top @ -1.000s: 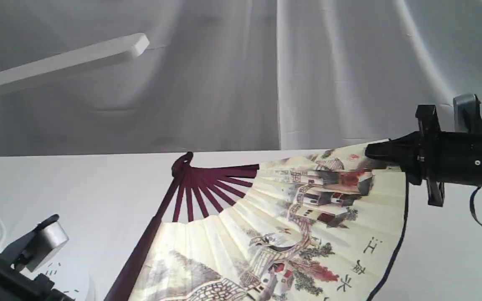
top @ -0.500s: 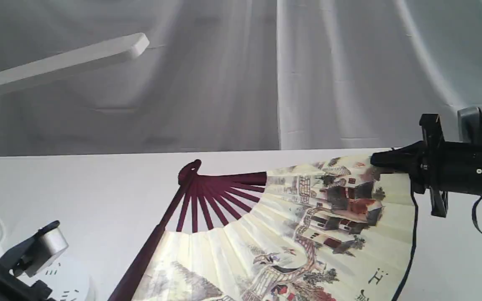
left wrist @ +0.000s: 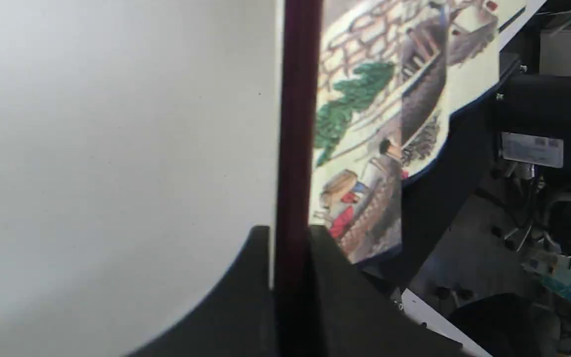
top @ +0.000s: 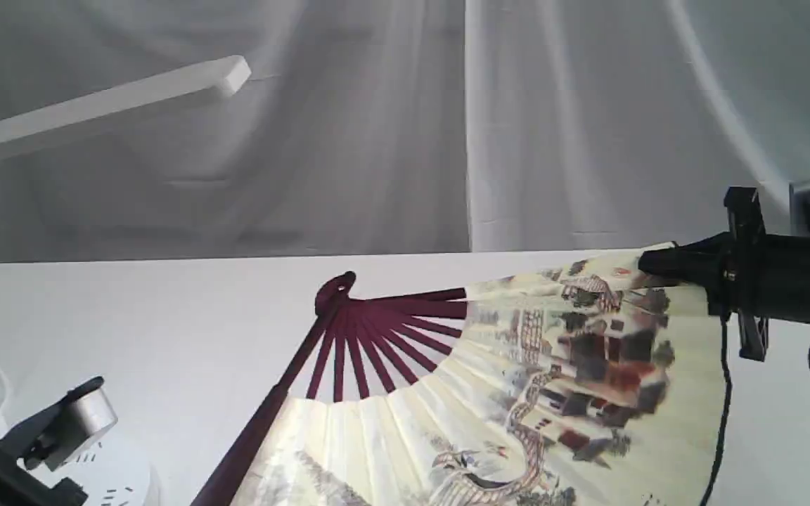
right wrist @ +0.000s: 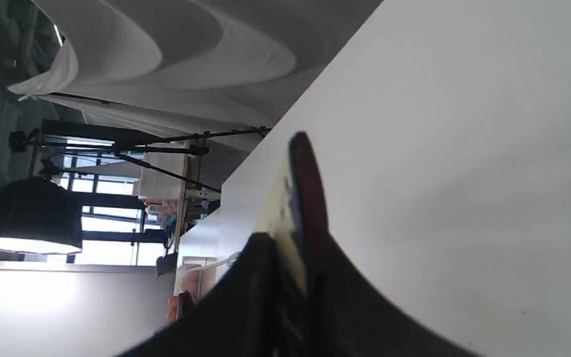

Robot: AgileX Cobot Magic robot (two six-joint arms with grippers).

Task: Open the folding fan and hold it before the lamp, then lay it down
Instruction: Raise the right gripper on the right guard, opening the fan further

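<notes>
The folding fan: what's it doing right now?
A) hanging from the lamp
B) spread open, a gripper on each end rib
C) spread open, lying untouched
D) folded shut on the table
B: the folding fan is spread wide, the left gripper and right gripper each shut on an end rib.

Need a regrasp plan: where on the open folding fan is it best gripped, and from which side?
Grip the folding fan by a maroon outer guard stick, coming from its side edge, jaws across the stick's thickness. The guards are stiff narrow bars; the pleated paper leaf would crumple. The left pincer and right pincer hold there.
</notes>
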